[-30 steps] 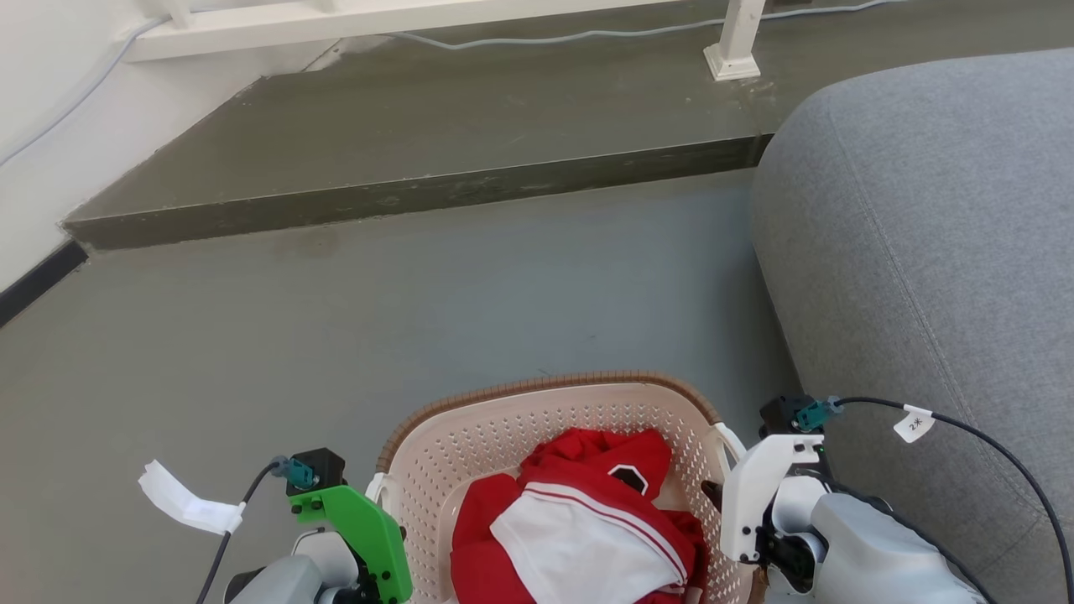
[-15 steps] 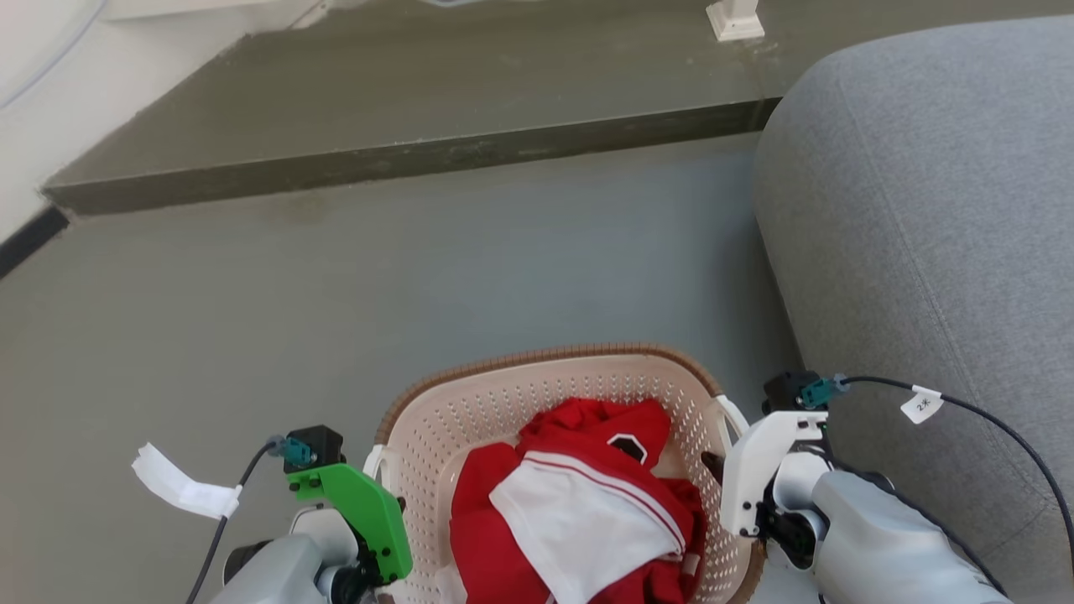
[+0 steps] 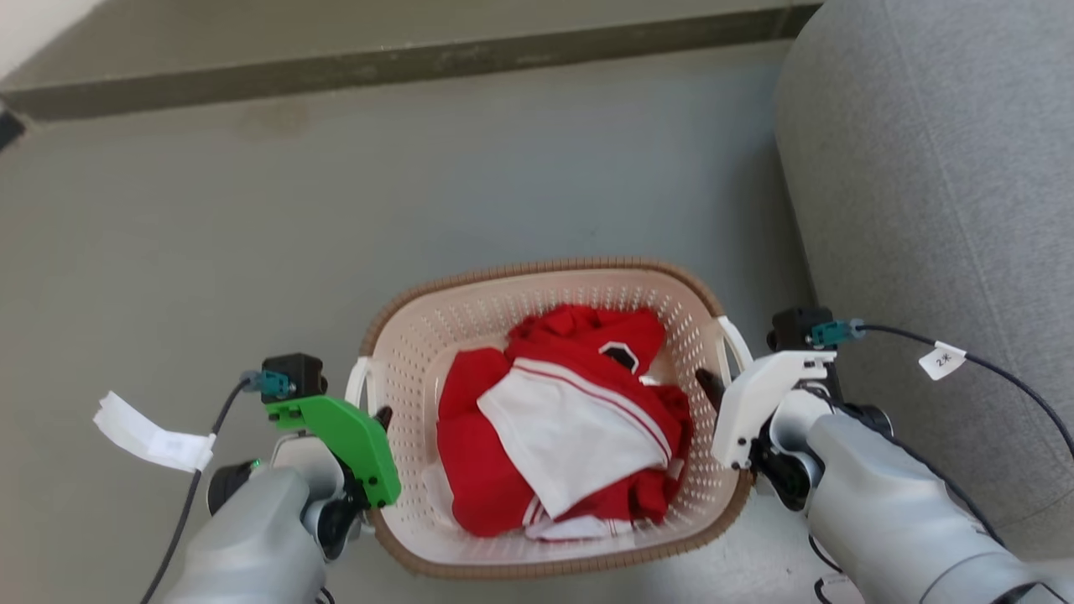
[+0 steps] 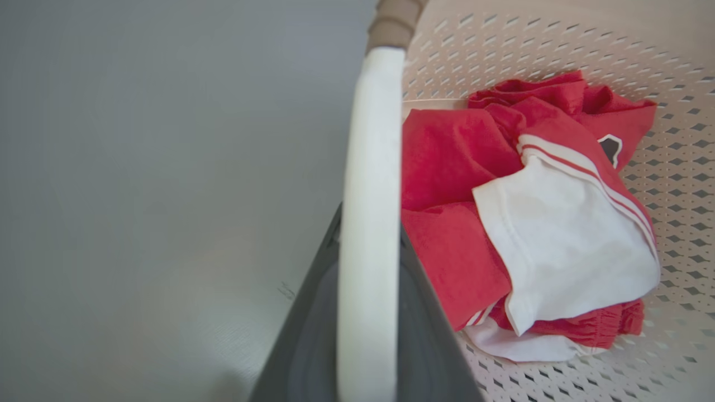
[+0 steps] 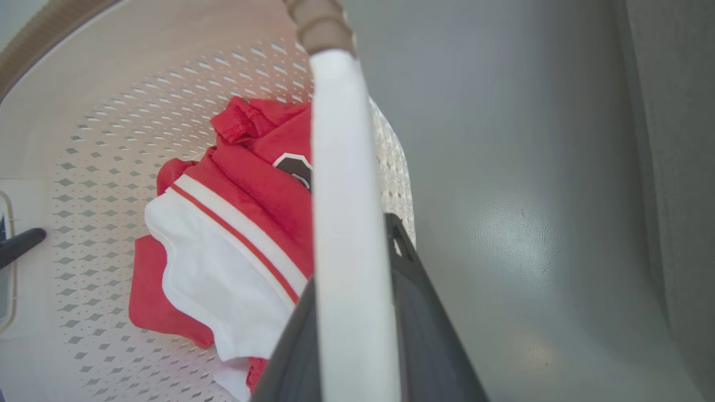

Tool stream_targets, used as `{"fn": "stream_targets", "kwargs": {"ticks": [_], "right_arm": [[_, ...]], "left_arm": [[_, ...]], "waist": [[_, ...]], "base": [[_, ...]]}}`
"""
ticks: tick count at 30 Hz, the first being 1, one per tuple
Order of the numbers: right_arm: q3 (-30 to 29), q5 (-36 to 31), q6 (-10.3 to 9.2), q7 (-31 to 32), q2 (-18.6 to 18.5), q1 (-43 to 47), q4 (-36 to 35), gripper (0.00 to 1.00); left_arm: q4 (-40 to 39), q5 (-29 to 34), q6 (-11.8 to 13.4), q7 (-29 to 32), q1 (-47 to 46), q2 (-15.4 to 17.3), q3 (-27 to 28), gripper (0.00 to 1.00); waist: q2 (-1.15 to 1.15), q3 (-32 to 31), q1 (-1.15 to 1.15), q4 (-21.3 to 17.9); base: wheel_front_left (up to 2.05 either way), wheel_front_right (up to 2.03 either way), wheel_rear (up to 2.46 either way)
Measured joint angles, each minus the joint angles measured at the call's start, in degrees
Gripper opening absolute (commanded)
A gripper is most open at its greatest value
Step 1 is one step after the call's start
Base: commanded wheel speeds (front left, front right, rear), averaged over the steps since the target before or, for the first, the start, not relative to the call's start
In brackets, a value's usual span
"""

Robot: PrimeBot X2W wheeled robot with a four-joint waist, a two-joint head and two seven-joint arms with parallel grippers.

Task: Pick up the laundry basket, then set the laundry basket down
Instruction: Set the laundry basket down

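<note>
Laundry basket (image 3: 537,270) is being gripped both sides: left gripper (image 3: 380,417) clamping left handle (image 3: 357,384), right gripper (image 3: 706,387) clamping right handle (image 3: 739,340).

A small white paper tag (image 3: 943,361) on the robot's right side reads "2", followed by a mark too small to tell. The left-side tag (image 3: 151,432) is too blurred to read. In the laundry basket (image 3: 537,273), the red garment (image 3: 478,436) bears a black emblem (image 3: 619,355) without legible lettering.

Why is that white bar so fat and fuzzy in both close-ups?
Left wrist view: the laundry basket's left handle sits at the lens, out of focus, while the red clothes look sharp. Right wrist view: same blur on the right handle, plus soft glare on the floor.
</note>
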Motion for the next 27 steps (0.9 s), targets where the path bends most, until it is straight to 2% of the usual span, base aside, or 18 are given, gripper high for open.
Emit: {"fn": "stream_targets", "kwargs": {"ticks": [17, 27], "right_arm": [[-0.9, 0.0, -0.07, -6.3, 0.0, -7.5, -0.6, 0.00], [-1.3, 1.1, -0.08, -7.6, 0.1, -10.3, -0.3, 0.00]], "left_arm": [[-2.6, 0.7, 0.0, -5.6, -7.5, 1.9, 0.6, 0.00], [-3.3, 0.7, 0.0, -7.2, -10.4, 2.5, 0.3, 0.00]], "waist": [[0.00, 13.5, 0.01, 0.1], [0.00, 21.0, 0.01, 0.1]], "base": [[0.00, 0.00, 0.00], [0.00, 0.00, 0.00]]}}
